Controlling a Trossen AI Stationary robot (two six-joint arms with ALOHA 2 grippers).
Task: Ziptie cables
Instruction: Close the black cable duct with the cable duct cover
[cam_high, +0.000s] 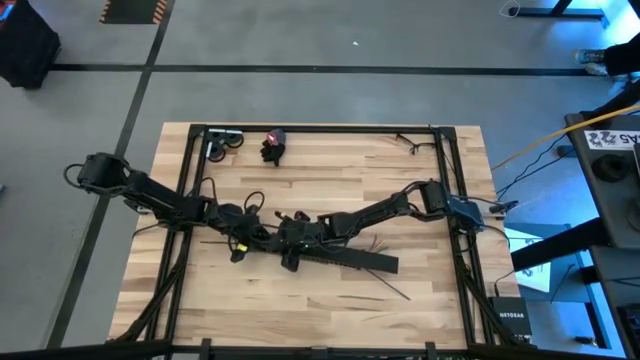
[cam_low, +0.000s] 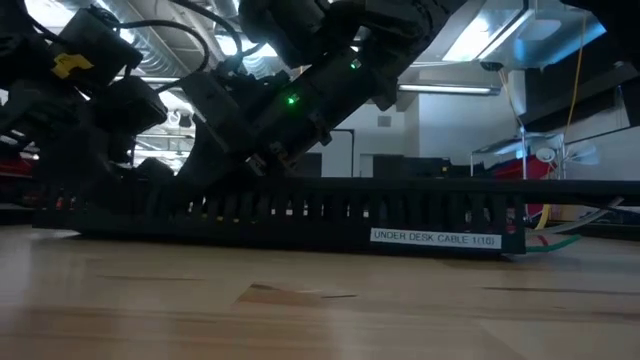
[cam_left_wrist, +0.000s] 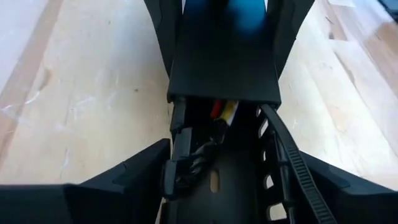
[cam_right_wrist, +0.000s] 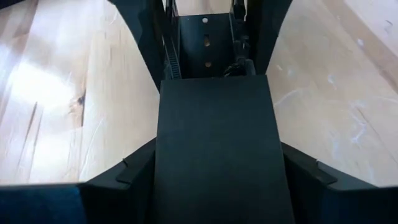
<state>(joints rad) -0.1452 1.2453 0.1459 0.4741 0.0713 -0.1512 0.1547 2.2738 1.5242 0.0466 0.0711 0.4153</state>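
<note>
A lab: concrete floor (cam_high: 300, 40), ceiling strip lights (cam_low: 480, 40), wooden workbench (cam_high: 330, 170)

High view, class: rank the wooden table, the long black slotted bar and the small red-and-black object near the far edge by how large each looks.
1. Wooden table, largest.
2. Long black slotted bar, partly covered by the grippers.
3. Red-and-black object, smallest.
</note>
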